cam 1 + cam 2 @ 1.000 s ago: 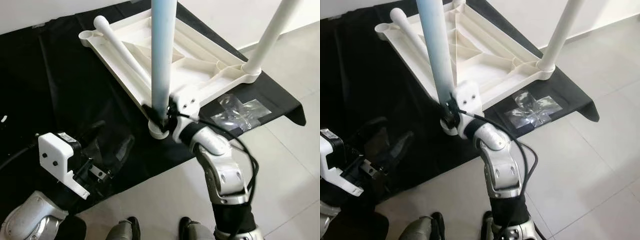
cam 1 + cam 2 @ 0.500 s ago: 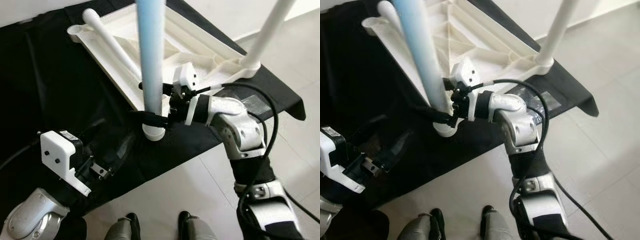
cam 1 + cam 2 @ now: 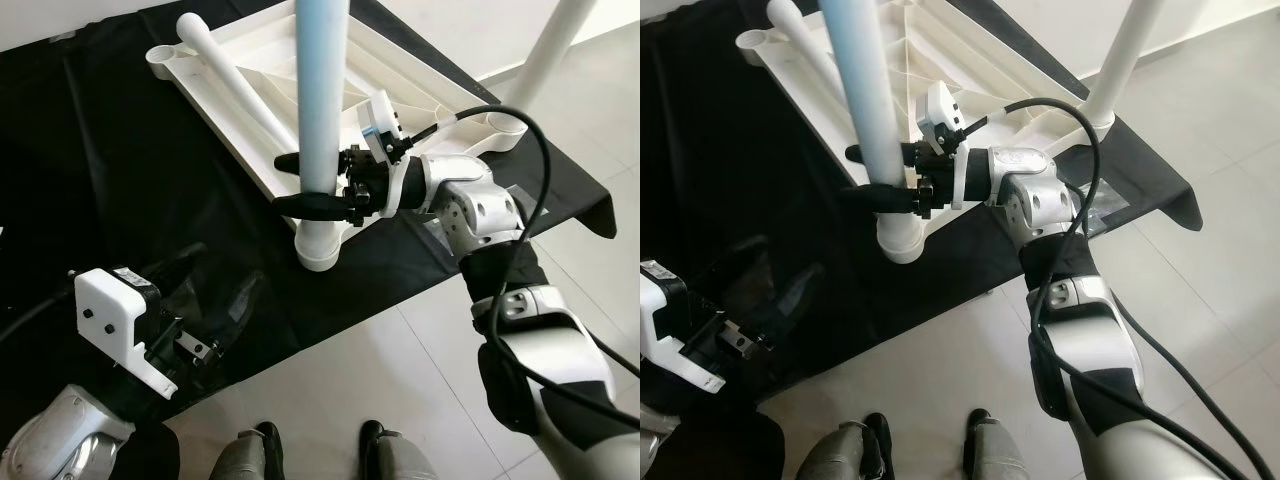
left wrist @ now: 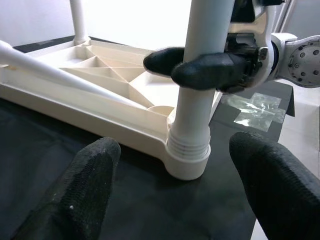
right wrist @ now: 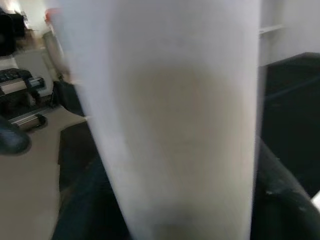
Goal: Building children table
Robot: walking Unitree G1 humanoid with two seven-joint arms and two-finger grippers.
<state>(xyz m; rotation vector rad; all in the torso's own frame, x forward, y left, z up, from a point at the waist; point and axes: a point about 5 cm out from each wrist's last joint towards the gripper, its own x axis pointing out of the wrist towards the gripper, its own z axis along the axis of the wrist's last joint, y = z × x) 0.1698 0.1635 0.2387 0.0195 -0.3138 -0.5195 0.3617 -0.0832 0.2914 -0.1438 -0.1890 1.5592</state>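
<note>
The white children's tabletop (image 3: 250, 75) lies upside down on a black cloth (image 3: 110, 170). One white leg (image 3: 322, 90) stands upright in the near corner socket (image 3: 320, 248). My right gripper (image 3: 304, 183) is shut on this leg a little above the socket, one finger on each side. A second leg (image 3: 1122, 60) stands in the right corner. A third leg (image 3: 240, 85) lies loose across the tabletop's ribs. My left gripper (image 3: 195, 345) hovers low over the cloth's near edge, open and holding nothing; in the left wrist view its fingertips (image 4: 97, 155) point at the socket.
A clear plastic bag (image 4: 252, 107) lies on the cloth's right corner. Bare black cloth lies beside my left gripper. Pale tiled floor (image 3: 600, 120) surrounds the cloth on the right and front. My feet (image 3: 265, 440) stand at the cloth's near edge.
My right wrist has turned from below the leg to its right side. The gripper has slid from the socket base to higher up the leg. The left arm has stayed still.
</note>
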